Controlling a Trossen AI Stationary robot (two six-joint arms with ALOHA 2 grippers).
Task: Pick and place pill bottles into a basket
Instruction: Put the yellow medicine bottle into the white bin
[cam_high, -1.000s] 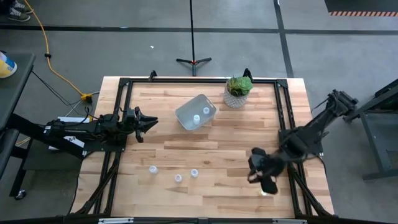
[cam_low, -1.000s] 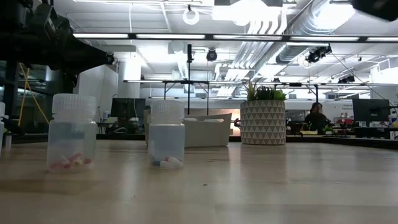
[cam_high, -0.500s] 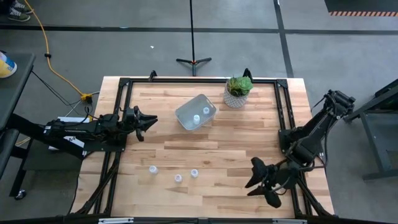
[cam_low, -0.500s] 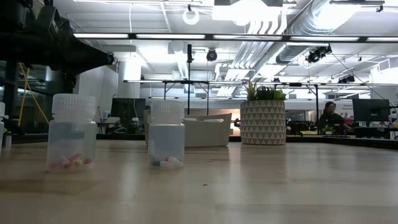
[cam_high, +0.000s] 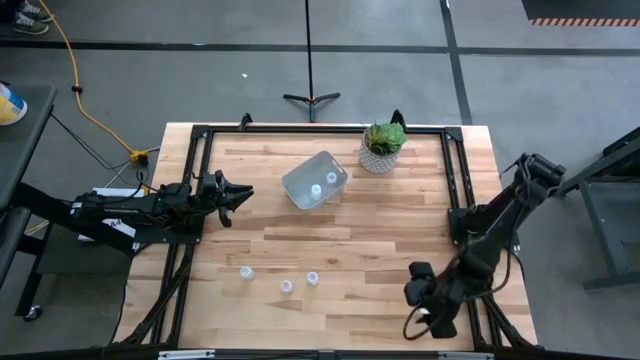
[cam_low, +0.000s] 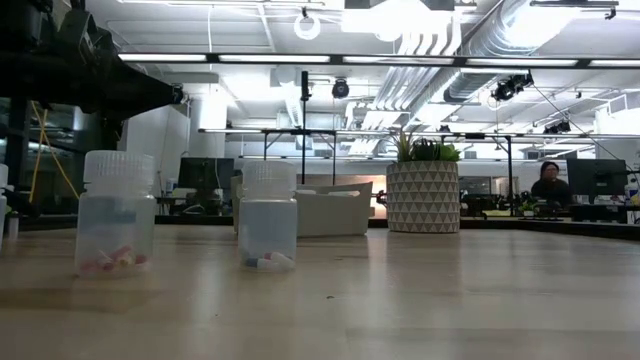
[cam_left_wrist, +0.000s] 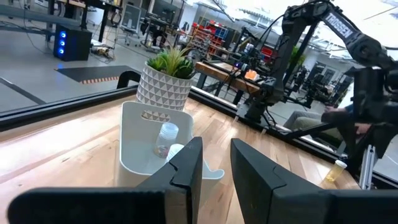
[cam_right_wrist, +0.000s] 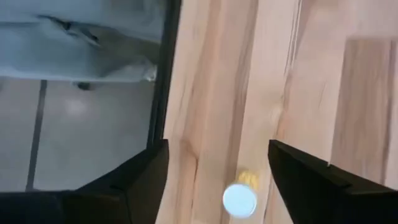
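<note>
The pale basket (cam_high: 315, 180) lies at the table's far middle with two pill bottles (cam_high: 323, 185) in it; the left wrist view (cam_left_wrist: 152, 146) shows it too. Three more bottles (cam_high: 286, 286) stand upright at the near left, and two of them show in the low view (cam_low: 115, 215). One bottle (cam_right_wrist: 239, 199) stands near the table's near right corner. My right gripper (cam_high: 422, 305) hangs over it, open and pointing down, its fingers (cam_right_wrist: 146, 180) wide on either side, touching nothing. My left gripper (cam_high: 238, 193) waits open at the table's left edge.
A white pot with a green plant (cam_high: 383, 145) stands just right of the basket. A black frame rail (cam_right_wrist: 165, 74) runs along the table's edge close to my right gripper. Bare wood lies between the basket and the near bottles. A person (cam_low: 548, 180) sits far behind the table.
My right gripper has gone toward the table's near edge and tipped to point down over the near right corner. My left arm and all bottles have kept still.
</note>
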